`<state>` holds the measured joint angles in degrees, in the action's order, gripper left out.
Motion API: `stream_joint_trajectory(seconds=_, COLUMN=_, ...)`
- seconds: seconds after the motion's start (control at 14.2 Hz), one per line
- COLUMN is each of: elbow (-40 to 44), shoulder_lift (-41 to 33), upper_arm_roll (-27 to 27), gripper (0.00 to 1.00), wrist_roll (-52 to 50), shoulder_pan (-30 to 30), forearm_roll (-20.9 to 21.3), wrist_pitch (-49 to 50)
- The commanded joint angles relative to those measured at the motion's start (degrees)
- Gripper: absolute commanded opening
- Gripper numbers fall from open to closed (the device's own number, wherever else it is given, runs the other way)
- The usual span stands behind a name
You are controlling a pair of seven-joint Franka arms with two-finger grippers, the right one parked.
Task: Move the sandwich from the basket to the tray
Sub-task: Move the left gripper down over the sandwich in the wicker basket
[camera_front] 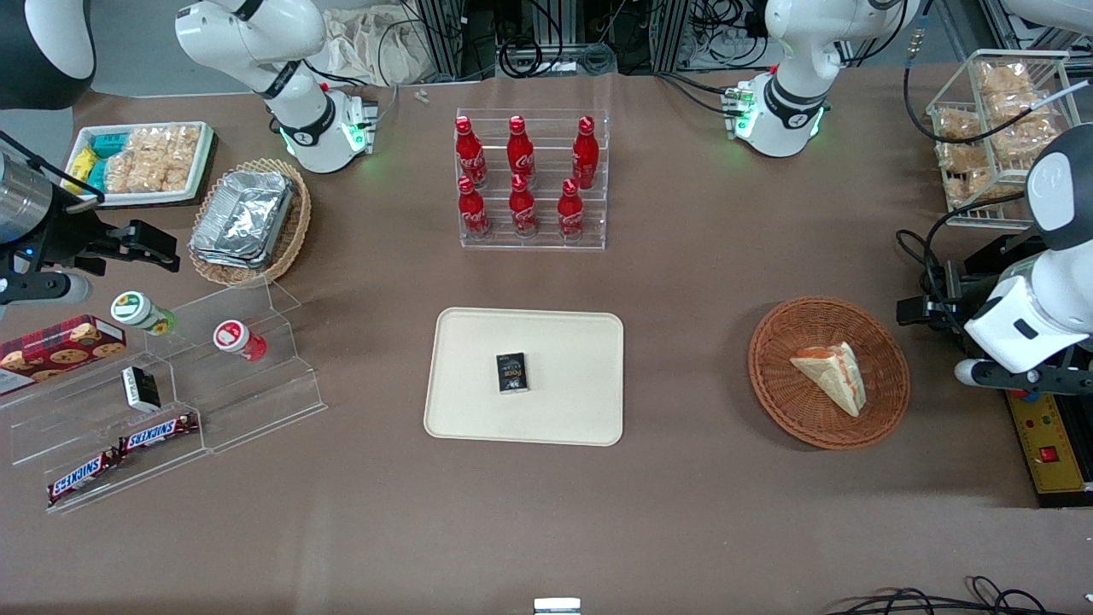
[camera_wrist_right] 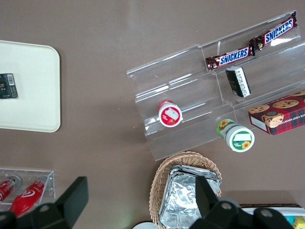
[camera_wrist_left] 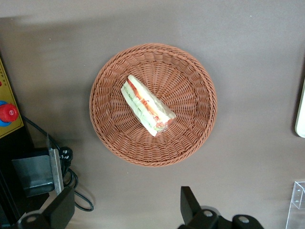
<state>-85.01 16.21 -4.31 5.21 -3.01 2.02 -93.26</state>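
The sandwich (camera_front: 832, 376) (camera_wrist_left: 147, 105), a pale bread wedge with red-orange and green filling, lies in the round reddish-brown wicker basket (camera_front: 768, 376) (camera_wrist_left: 109, 124). My left gripper (camera_front: 912, 311) (camera_wrist_left: 126, 206) hovers just outside the basket's rim, toward the working arm's end of the table. It is open, with only bare table between its fingers (camera_wrist_left: 188, 202). The cream tray (camera_front: 478, 410) (camera_wrist_left: 301, 114) lies flat at the table's middle, toward the parked arm from the basket. A small black box (camera_front: 511, 373) rests on it.
A clear rack of red cola bottles (camera_front: 531, 179) stands farther from the front camera than the tray. A yellow control box with red buttons (camera_front: 1049, 448) (camera_wrist_left: 7, 112) and cables lie beside the basket. A wire rack of bagged snacks (camera_front: 995, 128) stands at the working arm's end.
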Motion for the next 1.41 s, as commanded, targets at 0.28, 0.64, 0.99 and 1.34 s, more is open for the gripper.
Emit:
stream_joint_trajectory(seconds=0.28, elbow=1.60, shoulder_lift=3.38, upper_arm_roll=-0.17, gripper=1.00, wrist_roll=-10.64, shoulder_pan=0.28, forearm_roll=0.26, wrist_pitch=0.36)
stream_joint_trajectory(seconds=0.64, elbow=-9.26, shoulder_lift=2.34, upper_arm_roll=0.36, gripper=1.00, wrist_roll=-28.81, shoulder_pan=-0.33, forearm_roll=0.26, wrist_pitch=-12.52)
stream_joint_trajectory(seconds=0.99, elbow=-26.41, shoulder_lift=0.05, upper_arm_roll=0.53, gripper=1.00, wrist_roll=-44.11, shoulder_pan=-0.25, forearm_roll=0.53, wrist_pitch=-32.04)
stream_joint_trajectory(seconds=1.34, elbow=-33.80, shoulder_lift=-1.09, upper_arm_roll=0.53, gripper=1.00, wrist_roll=-47.13, shoulder_pan=-0.33, forearm_roll=2.88, wrist_pitch=-36.99)
